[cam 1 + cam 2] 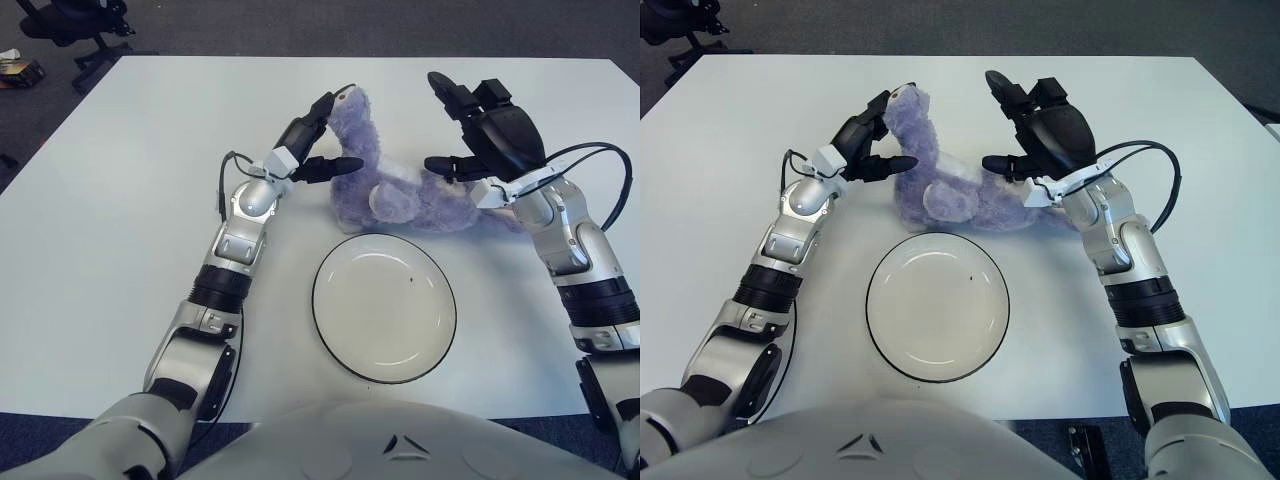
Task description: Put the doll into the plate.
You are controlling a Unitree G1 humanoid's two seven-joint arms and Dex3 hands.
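Left eye view, left hand (312, 142) fingers touching doll (385, 170), right hand (478, 128) spread

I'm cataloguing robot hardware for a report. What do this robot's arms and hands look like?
Both arms have silver-grey segmented shells with black bands at the joints. The left hand and right hand are black, with three tapered fingers each; the right has a bulky rounded black back. Thin black cables loop outside each wrist.

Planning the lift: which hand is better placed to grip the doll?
Probably the left hand: its fingers bracket the doll at the head. The right hand hovers spread above the doll's other end.
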